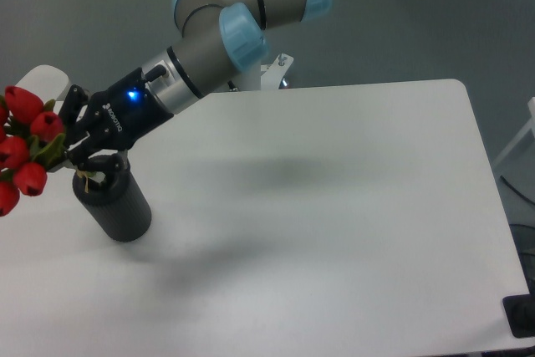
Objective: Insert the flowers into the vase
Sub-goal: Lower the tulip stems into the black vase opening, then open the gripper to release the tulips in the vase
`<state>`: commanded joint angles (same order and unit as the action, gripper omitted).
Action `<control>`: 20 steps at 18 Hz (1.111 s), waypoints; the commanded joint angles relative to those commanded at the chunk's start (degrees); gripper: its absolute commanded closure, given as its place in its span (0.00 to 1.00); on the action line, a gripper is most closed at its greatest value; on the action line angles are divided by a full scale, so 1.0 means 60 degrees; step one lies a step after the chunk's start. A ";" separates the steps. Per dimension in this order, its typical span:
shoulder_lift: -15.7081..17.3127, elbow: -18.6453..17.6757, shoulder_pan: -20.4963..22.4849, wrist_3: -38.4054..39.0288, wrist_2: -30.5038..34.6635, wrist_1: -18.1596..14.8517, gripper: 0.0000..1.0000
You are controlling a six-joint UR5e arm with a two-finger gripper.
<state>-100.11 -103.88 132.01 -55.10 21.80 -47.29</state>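
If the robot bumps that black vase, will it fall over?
Probably not easily. The vase looks thick-walled with a broad flat base, so it likely stands firm. But it is taller than wide, and the gripper holds the flowers at its rim, leaning far left. A sideways push up there might tip it, and its round body would then likely roll on the table.

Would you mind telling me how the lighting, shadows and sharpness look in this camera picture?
Camera view: soft, even light on the white table; only a faint diffuse shadow falls mid-table; no hard glare; the whole image is slightly soft; the tulips are cropped by the left edge; a blue indicator light glows near the tool.
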 joint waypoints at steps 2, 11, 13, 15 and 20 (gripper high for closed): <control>0.0058 -0.0351 0.0000 -0.0424 0.0000 0.0015 0.98; -0.0102 -0.0968 -0.0015 -0.1685 0.0000 0.0015 0.93; -0.0204 -0.1055 0.0000 -0.1977 0.0000 0.0015 0.89; -0.0278 -0.1216 0.0000 -0.2416 0.0000 0.0000 0.88; -0.0322 -0.1495 0.0059 -0.2902 0.0015 0.0000 0.87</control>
<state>-102.04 -112.85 132.36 -72.51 21.88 -47.29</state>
